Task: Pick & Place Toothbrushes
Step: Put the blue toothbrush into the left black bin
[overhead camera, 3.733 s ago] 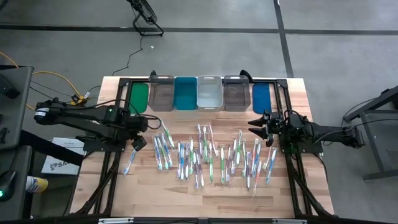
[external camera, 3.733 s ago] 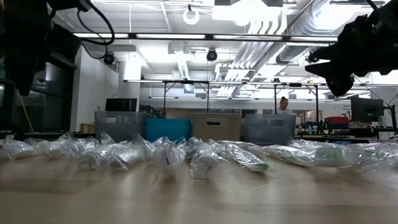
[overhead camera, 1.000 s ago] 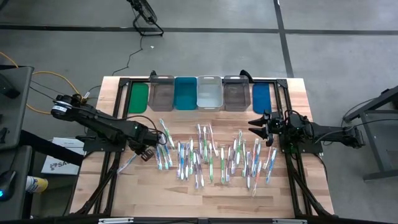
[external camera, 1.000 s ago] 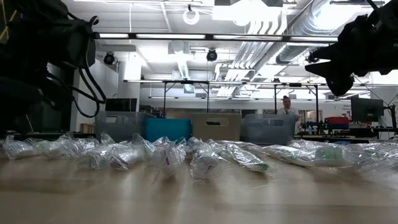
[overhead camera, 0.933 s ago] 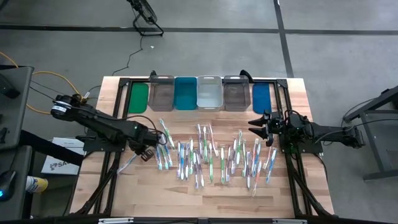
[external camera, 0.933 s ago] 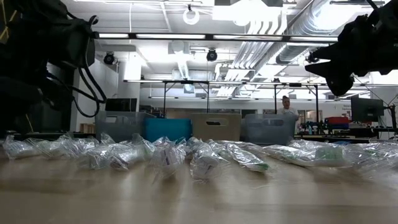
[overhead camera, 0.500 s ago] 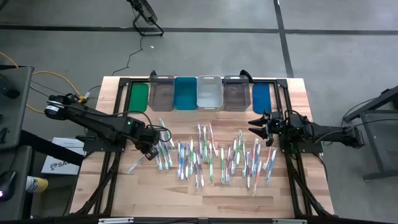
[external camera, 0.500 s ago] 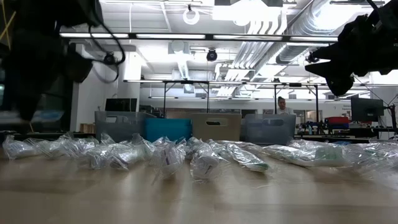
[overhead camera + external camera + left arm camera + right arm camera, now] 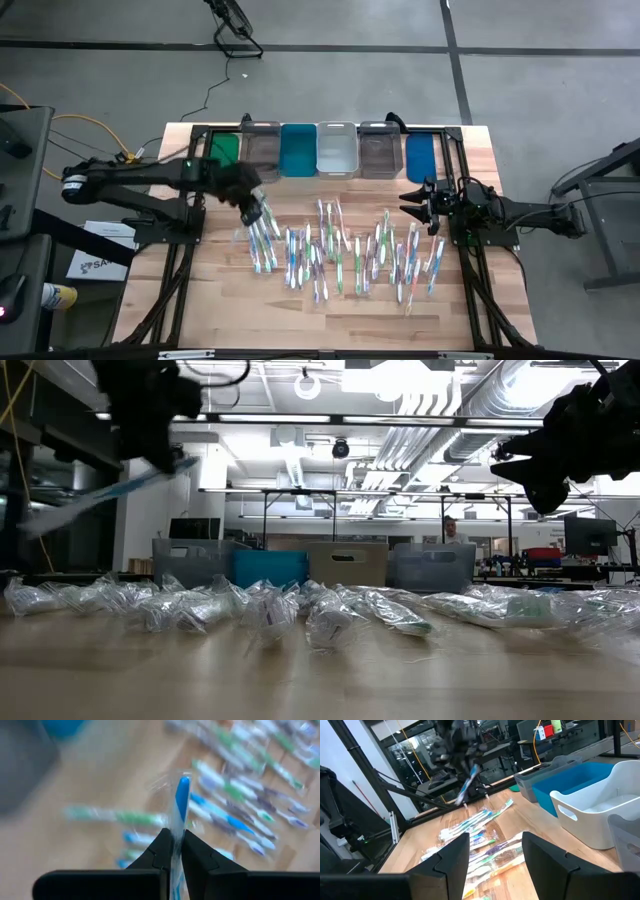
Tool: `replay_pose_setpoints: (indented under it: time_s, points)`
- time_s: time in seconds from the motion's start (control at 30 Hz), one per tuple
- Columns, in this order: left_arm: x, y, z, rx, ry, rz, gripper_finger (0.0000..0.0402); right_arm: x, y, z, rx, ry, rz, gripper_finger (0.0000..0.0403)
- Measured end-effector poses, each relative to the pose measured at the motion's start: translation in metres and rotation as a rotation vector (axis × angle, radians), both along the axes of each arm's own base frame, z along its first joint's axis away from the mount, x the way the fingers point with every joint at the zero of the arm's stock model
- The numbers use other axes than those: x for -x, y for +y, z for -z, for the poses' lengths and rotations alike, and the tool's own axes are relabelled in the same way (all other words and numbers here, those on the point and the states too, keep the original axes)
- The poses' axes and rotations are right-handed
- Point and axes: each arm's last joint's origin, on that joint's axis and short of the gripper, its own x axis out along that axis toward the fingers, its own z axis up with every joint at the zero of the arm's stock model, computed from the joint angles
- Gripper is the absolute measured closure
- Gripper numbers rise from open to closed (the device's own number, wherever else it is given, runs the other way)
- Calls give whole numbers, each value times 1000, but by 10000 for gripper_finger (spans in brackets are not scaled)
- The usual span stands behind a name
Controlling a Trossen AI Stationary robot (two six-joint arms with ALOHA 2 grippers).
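While the left end effector [image 9: 252, 208] is pinching a wrapped blue toothbrush [image 9: 181, 800] between fingers pressed together, it is hanging clear above the tabletop [image 9: 480, 300], with the grey bin [image 9: 261, 152] just behind it. Beneath and beside it, the other wrapped toothbrushes [image 9: 340, 250] are lying scattered across the wood. Off at the far edge of that spread, the right end effector [image 9: 408, 201] is waiting with its fingers spread. No lettering on the wrappers or bins is coming through legibly.
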Motion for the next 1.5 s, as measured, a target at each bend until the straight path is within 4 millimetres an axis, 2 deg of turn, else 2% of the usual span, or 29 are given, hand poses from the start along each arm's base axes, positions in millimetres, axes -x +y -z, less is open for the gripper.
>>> replay_pose_setpoints:
  time_s: [0.27, 0.37, 0.47, 0.63, 0.7, 0.8, 1.0, 1.17, 1.5]
  points:
    - [-1, 52, -63, -487, -30, 306, 381, 0, 0, 0, 0, 0, 0, 227]
    - [-3, 70, -77, -688, 38, 461, 380, 0, 0, 0, 0, 0, 0, 227]
    - [-8, 88, -80, -844, 139, 634, 380, 0, 0, 0, 0, 0, 0, 227]
    - [-18, 116, -55, -937, 339, 950, 380, 0, 0, 0, 0, 0, 0, 227]
    - [-22, 125, -43, -930, 406, 1086, 380, 0, 0, 0, 0, 0, 0, 227]
    - [-29, 140, -26, -899, 460, 1191, 380, 0, 0, 0, 0, 0, 0, 227]
    - [-39, 161, 3, -812, 507, 1294, 380, 0, 0, 0, 0, 0, 0, 227]
    - [-47, 166, 22, -708, 499, 1295, 380, 0, 0, 0, 0, 0, -1, 227]
    - [-54, 174, 40, -634, 448, 1298, 380, 0, 0, 0, 0, 0, 0, 227]
